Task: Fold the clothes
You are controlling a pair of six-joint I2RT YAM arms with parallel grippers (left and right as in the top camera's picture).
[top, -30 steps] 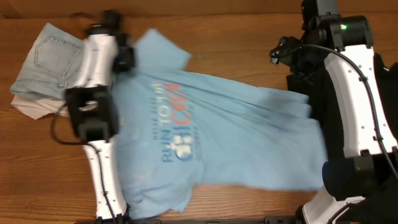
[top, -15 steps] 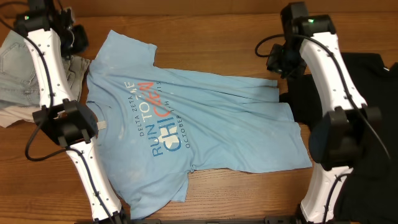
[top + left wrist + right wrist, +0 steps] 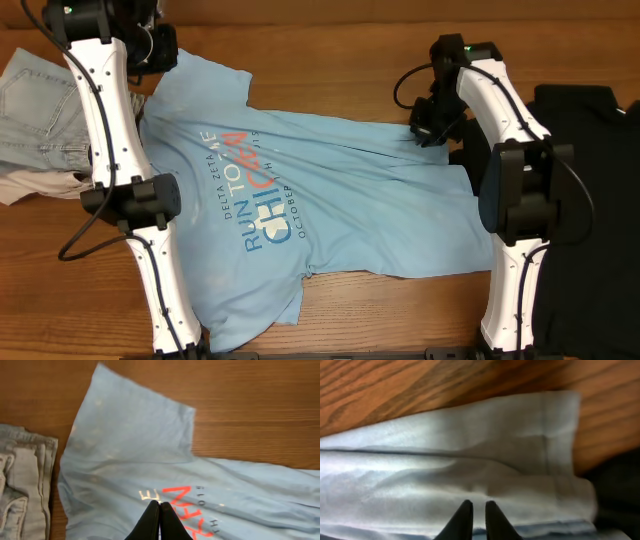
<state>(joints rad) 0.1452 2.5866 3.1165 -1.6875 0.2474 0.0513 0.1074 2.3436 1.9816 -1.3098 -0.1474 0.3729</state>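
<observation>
Far left, the denim (image 3: 40, 100) sits piled, out of play. The left gripper (image 3: 159, 505) hangs over the shirt (image 3: 340, 200) near the print, jaws pressed together with nothing in them, its arm stretched to the far edge of the table (image 3: 330, 40). The shirt lies spread mid-table, print up, so I'd call this the grab before a first fold. The right gripper (image 3: 475, 506) is down at the hem corner, arm bent over it, jaws nearly touching. I can't tell whether cloth is caught. Next up, a firm pinch on that edge. The black tee (image 3: 590, 180) lies far right.
</observation>
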